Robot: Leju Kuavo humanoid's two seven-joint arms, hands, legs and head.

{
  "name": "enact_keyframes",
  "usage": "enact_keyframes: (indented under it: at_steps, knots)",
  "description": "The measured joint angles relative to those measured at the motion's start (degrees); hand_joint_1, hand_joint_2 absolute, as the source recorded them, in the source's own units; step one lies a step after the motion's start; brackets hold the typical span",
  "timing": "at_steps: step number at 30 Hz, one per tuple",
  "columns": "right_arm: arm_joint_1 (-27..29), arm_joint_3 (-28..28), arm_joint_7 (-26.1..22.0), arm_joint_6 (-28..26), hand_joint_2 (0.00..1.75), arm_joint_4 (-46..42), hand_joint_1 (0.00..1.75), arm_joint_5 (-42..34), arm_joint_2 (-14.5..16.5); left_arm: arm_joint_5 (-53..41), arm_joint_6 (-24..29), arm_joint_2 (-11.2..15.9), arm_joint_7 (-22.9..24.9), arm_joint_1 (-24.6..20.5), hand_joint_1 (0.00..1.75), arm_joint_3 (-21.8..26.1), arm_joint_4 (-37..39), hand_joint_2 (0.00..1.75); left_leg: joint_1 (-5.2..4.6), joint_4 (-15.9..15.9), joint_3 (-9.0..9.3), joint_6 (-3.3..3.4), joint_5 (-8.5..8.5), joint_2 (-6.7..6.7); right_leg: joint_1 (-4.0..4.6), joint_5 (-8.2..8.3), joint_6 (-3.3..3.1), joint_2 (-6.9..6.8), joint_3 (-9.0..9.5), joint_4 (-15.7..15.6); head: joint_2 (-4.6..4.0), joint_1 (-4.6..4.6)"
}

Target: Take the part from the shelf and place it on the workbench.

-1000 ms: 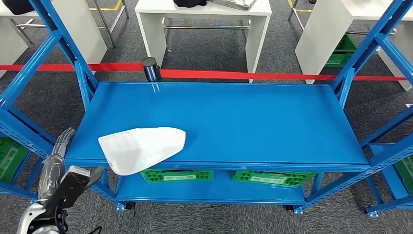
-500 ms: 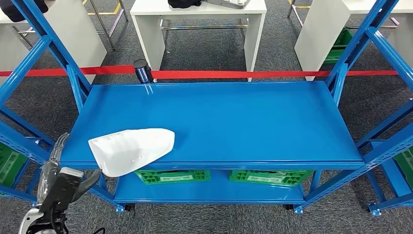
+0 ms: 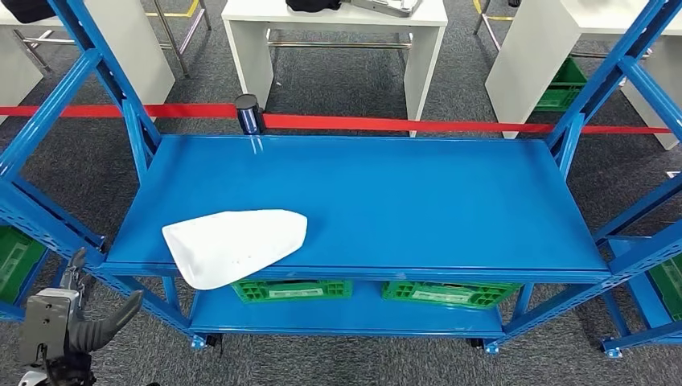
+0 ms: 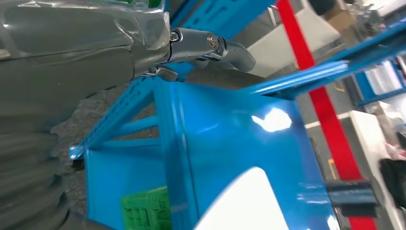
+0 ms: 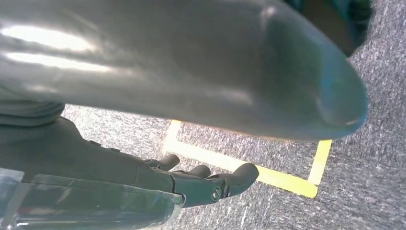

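White part (image 3: 233, 245), lower left of head view: flat on top deck of blue shelf (image 3: 402, 201), near corner overhanging front edge, hence reachable from below-left. Left hand (image 3: 60, 326), bottom-left corner, low beside shelf leg, well apart from part; fingers spread, grasping nothing. Right hand (image 5: 191, 184), right wrist view: hanging over grey carpet with yellow floor marking (image 5: 287, 179), fingers loosely extended, empty. Green crates (image 3: 291, 289) on lower deck. Red tape (image 3: 386, 123) behind shelf.
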Motion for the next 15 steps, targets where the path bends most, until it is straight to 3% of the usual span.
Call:
enact_keyframes:
  at_steps: [1,2,3,5,7,11,13,15]
  knots:
    - [0.1,0.0,0.0,-0.1,0.0,0.0,0.0,0.0,0.0,0.1,0.2,-0.2,0.0,0.0,0.0,0.2,0.4,1.75,-0.06,0.0,-0.03,0.01,0.01,0.0,-0.01,-0.71,0.18,0.0,-1.17,2.5,0.0,0.0]
    - [0.1,0.1,0.0,-0.1,0.0,0.0,0.0,0.0,0.0,0.1,0.4,-0.3,0.0,0.0,0.0,0.3,0.8,1.75,-0.1,0.1,-0.03,0.01,0.0,-0.02,-0.02,-0.45,0.55,-0.01,-1.24,2.7,0.0,0.01]
    - [0.2,0.1,0.0,-0.2,0.0,0.0,0.0,0.0,0.0,0.2,0.5,-0.4,0.0,-0.1,0.0,0.4,1.1,1.75,-0.12,0.1,0.01,-0.02,-0.01,-0.07,-0.03,0.73,1.01,-0.02,-0.08,0.4,0.0,0.01]
    - [0.2,0.2,0.0,-0.3,0.0,0.0,0.0,0.0,0.0,0.2,0.6,-0.6,-0.2,-0.1,0.0,0.6,1.5,1.75,-0.21,0.5,0.0,-0.29,-0.19,-0.16,0.02,4.0,1.48,-0.08,4.13,-8.1,0.0,0.01]
    - [0.2,0.3,0.0,-0.5,0.0,0.0,0.0,0.0,0.0,-1.7,1.0,-0.6,-1.5,-0.1,0.0,0.6,1.6,1.75,-0.45,1.0,-0.16,-0.78,-0.47,-0.2,0.18,5.85,0.87,-0.13,6.58,-13.4,0.0,-0.09]
    - [0.3,0.3,-0.5,-0.6,0.0,0.0,0.0,0.0,0.0,-15.9,3.3,1.0,-6.4,0.5,0.0,-2.3,1.2,1.75,-0.27,2.0,-0.68,-1.84,-1.2,-0.19,0.23,6.39,-0.61,-0.14,6.86,-14.2,0.0,-0.23]
    - [0.4,0.4,-0.7,-0.7,0.0,0.0,0.0,0.0,0.1,-24.3,4.8,2.8,-7.7,0.5,0.0,-5.1,0.5,1.75,0.0,6.3,-2.56,-2.57,-4.06,-0.14,-0.06,6.63,-1.08,-0.15,7.03,-14.3,0.0,-0.47]
    - [0.4,0.7,-0.8,-1.4,0.0,0.3,0.0,0.0,-0.2,-33.3,6.5,5.5,-8.0,0.3,0.0,-9.1,0.0,1.75,0.26,14.1,-5.95,-3.06,-7.83,-0.11,-0.02,6.68,-1.23,-0.15,6.93,-14.2,0.0,-0.64]
